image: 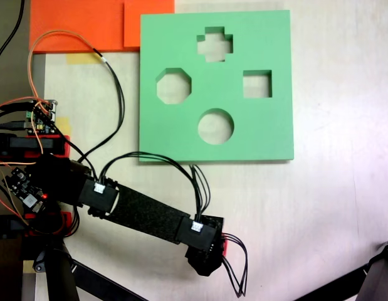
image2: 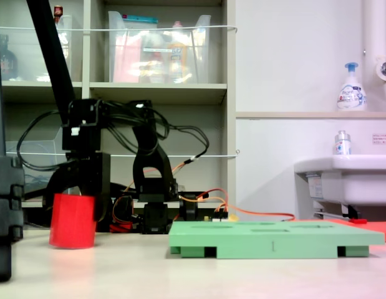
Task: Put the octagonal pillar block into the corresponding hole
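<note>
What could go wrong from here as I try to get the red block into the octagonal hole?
Three risks:
1. In the first exterior view the arm hides the red block, so the fingers' grip cannot be checked; it may slip when lifted.
2. The green board lies loose on the table; a push could shift it.
3. The octagonal hole sits near the round hole and cross hole, and the block's facets must align or it may jam.
</note>
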Controlling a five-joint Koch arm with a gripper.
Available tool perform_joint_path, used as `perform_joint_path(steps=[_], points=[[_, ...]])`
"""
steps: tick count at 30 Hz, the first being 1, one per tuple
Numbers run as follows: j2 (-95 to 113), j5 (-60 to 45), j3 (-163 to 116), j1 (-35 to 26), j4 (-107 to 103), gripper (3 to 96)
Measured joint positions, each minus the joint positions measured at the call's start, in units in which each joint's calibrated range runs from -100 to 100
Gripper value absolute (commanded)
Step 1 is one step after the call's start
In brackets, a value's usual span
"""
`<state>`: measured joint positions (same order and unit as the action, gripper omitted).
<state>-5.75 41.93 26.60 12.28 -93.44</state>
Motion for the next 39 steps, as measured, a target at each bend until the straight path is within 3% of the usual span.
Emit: perform_joint_path(steps=[12, 22, 32, 39], points=[[4.79, 1.71, 2.55, -1.27, -2.45, 40.8], [25.03, 5.67, 2.45, -5.32, -2.84, 40.8], [31.74, 20.22, 2.55, -21.39, -4.6, 40.9], [20.93, 30.13, 12.44, -32.48, -4.89, 40.9]])
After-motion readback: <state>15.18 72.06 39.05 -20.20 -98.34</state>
